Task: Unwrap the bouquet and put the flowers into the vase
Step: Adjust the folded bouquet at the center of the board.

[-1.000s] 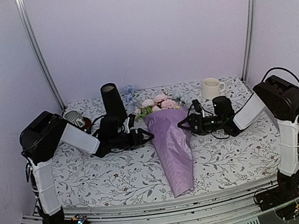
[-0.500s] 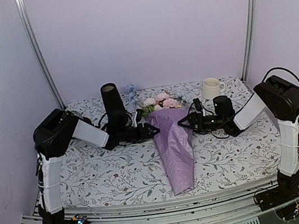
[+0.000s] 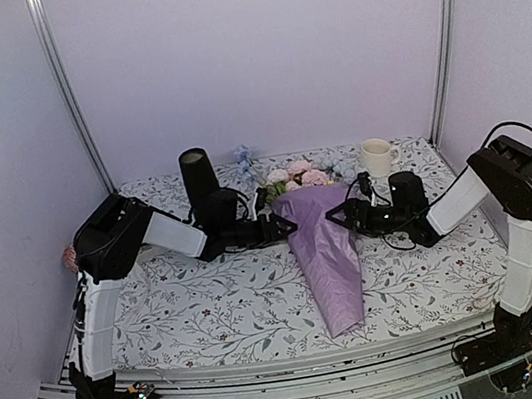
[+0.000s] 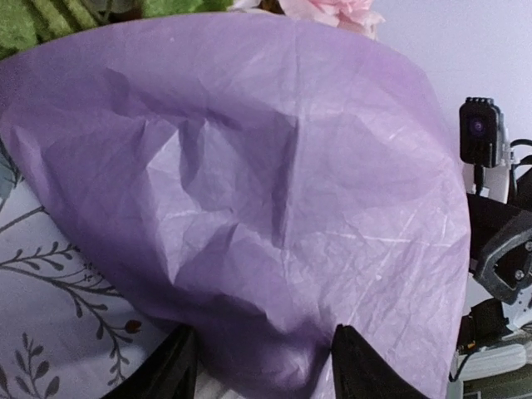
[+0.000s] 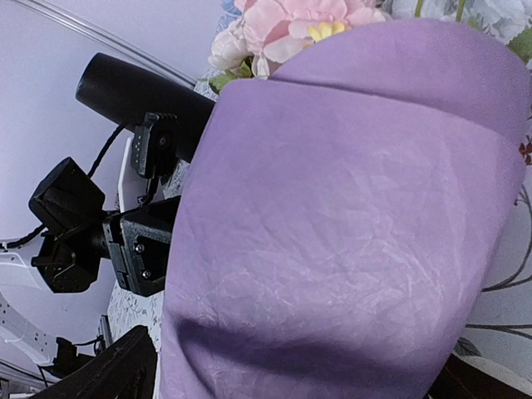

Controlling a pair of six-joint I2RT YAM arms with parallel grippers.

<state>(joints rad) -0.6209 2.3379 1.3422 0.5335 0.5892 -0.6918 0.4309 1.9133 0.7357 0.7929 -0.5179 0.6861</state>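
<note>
- lilac paper bouquet lies further right now, flat between both arms.
- left gripper has reached its wide end, jaws narrowed around paper; pinching or not, i cannot tell.
- right gripper gapes wide opposite; unwrapping seems about to start.

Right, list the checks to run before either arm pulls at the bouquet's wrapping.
1. Left end effector at the bouquet's left edge, paper between its fingers: ok.
2. Left grip on the paper firm: cannot tell.
3. Right end effector wide open astride the bouquet: ok.
4. Vase upright: ok.
5. Flowers out of the paper: not ok, still wrapped.
</note>
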